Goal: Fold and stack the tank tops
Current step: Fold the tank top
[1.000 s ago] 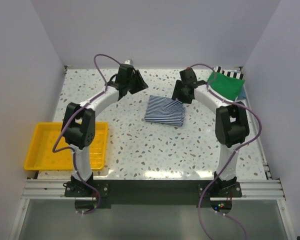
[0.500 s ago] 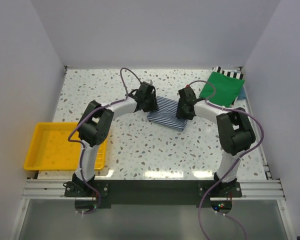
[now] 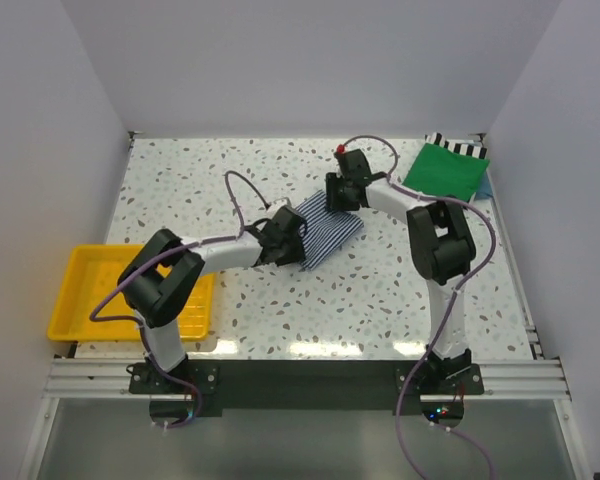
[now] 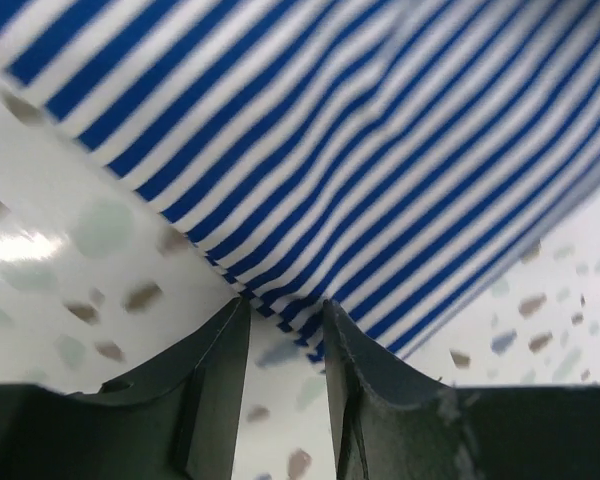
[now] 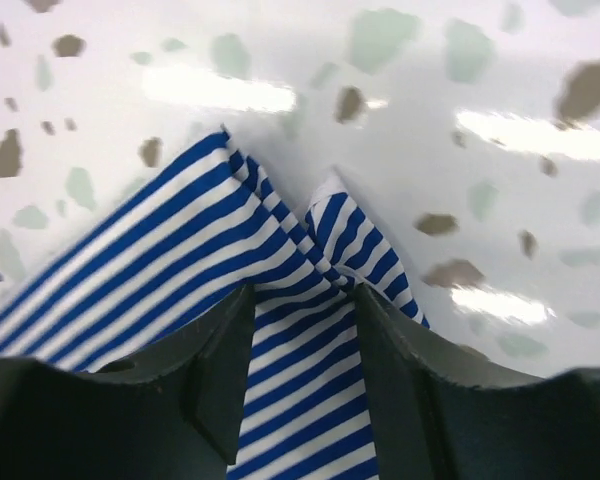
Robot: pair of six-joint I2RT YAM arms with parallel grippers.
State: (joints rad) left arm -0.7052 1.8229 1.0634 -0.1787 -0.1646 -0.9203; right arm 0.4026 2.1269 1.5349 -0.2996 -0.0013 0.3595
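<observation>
Both arms are in over the middle of the table (image 3: pixel 380 285), and the striped top (image 3: pixel 330 232) lies folded flat between my two claws. My left claw (image 4: pixel 283 312) sits at its near-left end: the hem comes right up to my fingertips (image 4: pixel 235 335) and just dips into the narrow gap between them, with speckled table showing below it. Whether I've actually got a bite there, I can't tell. My right claw (image 5: pixel 302 300) is at the far end, and here the cloth runs straight through between the fingers, puckered into a little fold, with a corner poking out past the tips onto the table. That one I'm not pinching. From above, the striped top sits askew to the table's edges, and its long axis looks to run from near-left to far-right, from one claw to the other. The green top (image 3: pixel 442 172) lies folded in the far right corner, well apart from both claws, just beyond my right arm.
</observation>
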